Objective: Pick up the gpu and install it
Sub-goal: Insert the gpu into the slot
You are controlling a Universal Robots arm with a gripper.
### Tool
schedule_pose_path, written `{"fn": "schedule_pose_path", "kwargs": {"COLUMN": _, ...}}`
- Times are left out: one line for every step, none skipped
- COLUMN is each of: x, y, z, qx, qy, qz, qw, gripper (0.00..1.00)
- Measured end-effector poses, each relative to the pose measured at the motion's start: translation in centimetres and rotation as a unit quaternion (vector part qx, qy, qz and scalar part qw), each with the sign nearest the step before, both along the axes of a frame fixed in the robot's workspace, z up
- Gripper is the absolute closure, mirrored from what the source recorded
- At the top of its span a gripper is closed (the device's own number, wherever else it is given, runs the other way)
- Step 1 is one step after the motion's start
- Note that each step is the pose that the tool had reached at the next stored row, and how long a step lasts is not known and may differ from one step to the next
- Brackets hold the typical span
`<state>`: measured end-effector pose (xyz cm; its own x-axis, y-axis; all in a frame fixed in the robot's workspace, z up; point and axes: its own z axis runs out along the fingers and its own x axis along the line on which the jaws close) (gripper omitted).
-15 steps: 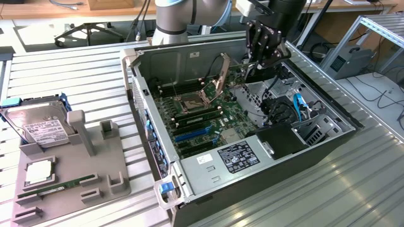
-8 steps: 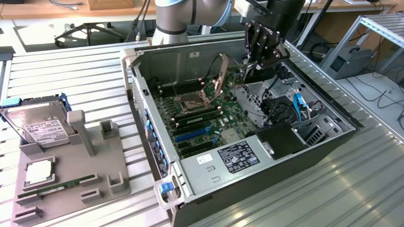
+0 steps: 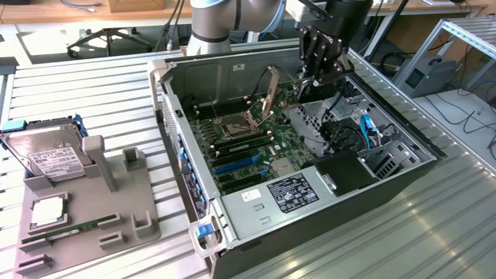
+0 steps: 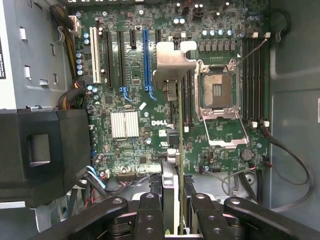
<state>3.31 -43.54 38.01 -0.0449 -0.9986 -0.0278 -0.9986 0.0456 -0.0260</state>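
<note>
The gpu [image 4: 173, 65] is seen edge-on in the wrist view, its pale metal bracket farthest from the camera and its thin board running back between my fingers [image 4: 150, 212]. My gripper [image 4: 172, 205] is shut on it. The card hangs above the green motherboard [image 4: 125, 100], between the blue expansion slot [image 4: 145, 55] and the open CPU socket [image 4: 217, 90]. In the exterior view my gripper [image 3: 319, 72] hovers over the far side of the open computer case [image 3: 166, 104], with the gpu [image 3: 298, 83] showing as a thin edge below the fingers.
On the exterior view's left, a grey tray [image 3: 85, 232] holds a silver hard drive [image 3: 50, 154], a processor [image 3: 48, 212] and a green memory stick [image 3: 69, 229]. Inside the case are the power supply [image 3: 287, 195], a black shroud [image 3: 349, 171] and loose cables [image 4: 280, 150].
</note>
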Motion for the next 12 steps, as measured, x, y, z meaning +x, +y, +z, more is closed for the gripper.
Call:
{"fn": "schedule_pose_path", "kwargs": {"x": -0.04, "y": 0.0, "z": -0.01, "qx": 0.0, "qy": 0.0, "qz": 0.0, "qw": 1.0, "gripper": 0.73}}
{"fn": "schedule_pose_path", "kwargs": {"x": -0.09, "y": 0.0, "z": -0.02, "qx": 0.0, "qy": 0.0, "qz": 0.0, "qw": 1.0, "gripper": 0.73}}
{"fn": "schedule_pose_path", "kwargs": {"x": -0.13, "y": 0.0, "z": -0.03, "qx": 0.0, "qy": 0.0, "qz": 0.0, "qw": 1.0, "gripper": 0.73}}
{"fn": "schedule_pose_path", "kwargs": {"x": -0.18, "y": 0.0, "z": -0.04, "qx": 0.0, "qy": 0.0, "qz": 0.0, "qw": 1.0, "gripper": 0.73}}
{"fn": "schedule_pose_path", "kwargs": {"x": -0.23, "y": 0.0, "z": -0.06, "qx": 0.0, "qy": 0.0, "qz": 0.0, "qw": 1.0, "gripper": 0.73}}
{"fn": "schedule_pose_path", "kwargs": {"x": -0.32, "y": 0.0, "z": -0.07, "qx": 0.0, "qy": 0.0, "qz": 0.0, "qw": 1.0, "gripper": 0.73}}
{"fn": "schedule_pose_path", "kwargs": {"x": -0.39, "y": 0.0, "z": -0.08, "qx": 0.0, "qy": 0.0, "qz": 0.0, "qw": 1.0, "gripper": 0.73}}
{"fn": "schedule_pose_path", "kwargs": {"x": -0.42, "y": 0.0, "z": -0.08, "qx": 0.0, "qy": 0.0, "qz": 0.0, "qw": 1.0, "gripper": 0.73}}
{"fn": "schedule_pose_path", "kwargs": {"x": -0.44, "y": 0.0, "z": -0.09, "qx": 0.0, "qy": 0.0, "qz": 0.0, "qw": 1.0, "gripper": 0.73}}
{"fn": "schedule_pose_path", "kwargs": {"x": -0.46, "y": 0.0, "z": -0.09, "qx": 0.0, "qy": 0.0, "qz": 0.0, "qw": 1.0, "gripper": 0.73}}
{"fn": "schedule_pose_path", "kwargs": {"x": -0.48, "y": 0.0, "z": -0.09, "qx": 0.0, "qy": 0.0, "qz": 0.0, "qw": 1.0, "gripper": 0.73}}
{"fn": "schedule_pose_path", "kwargs": {"x": -0.49, "y": 0.0, "z": -0.1, "qx": 0.0, "qy": 0.0, "qz": 0.0, "qw": 1.0, "gripper": 0.73}}
